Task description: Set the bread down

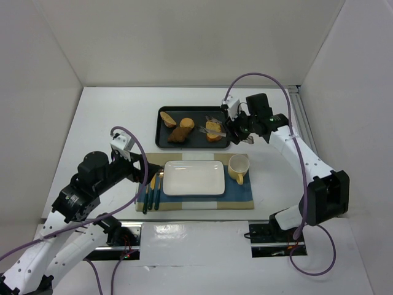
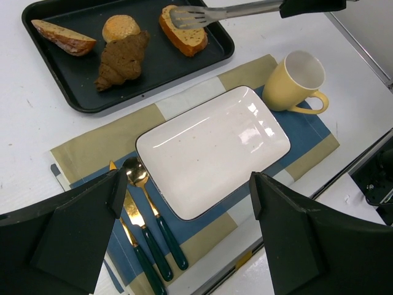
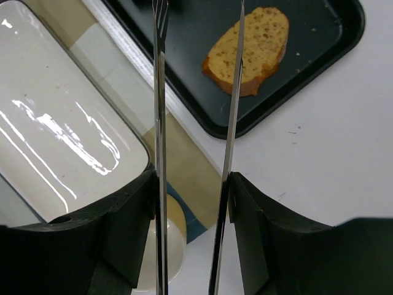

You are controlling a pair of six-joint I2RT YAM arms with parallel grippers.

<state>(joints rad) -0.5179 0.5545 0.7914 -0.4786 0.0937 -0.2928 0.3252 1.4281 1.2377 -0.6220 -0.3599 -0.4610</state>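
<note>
Currently right hand [image 3: 190, 190] pinching tongs [image 2: 233, 9] by bread [image 3: 252, 49]; left hand [image 2: 187, 181] spread.

Landmark plate [image 2: 212, 147]: white glazed ceramic, glossy, with sharp light reflections.
Under plate, placemat [image 2: 92, 150]: woven cloth, matt, blue and tan.
Left of plate, cutlery [image 2: 136, 175]: polished gold-toned metal with glossy dark green handles.
Right of plate, mug [image 2: 298, 83]: pale yellow, smooth glaze.
Beyond plate, tray [image 2: 172, 67]: black, smooth, dull sheen.
On the tray, bread [image 3: 249, 52]: porous matt crumb, rougher crust.
Over the tray, tongs [image 2: 233, 11]: bright polished metal.

The bread [image 2: 187, 38] lies at the right end of the tray [image 2: 80, 83], behind the plate [image 2: 212, 147] and mug [image 2: 295, 83].
</note>
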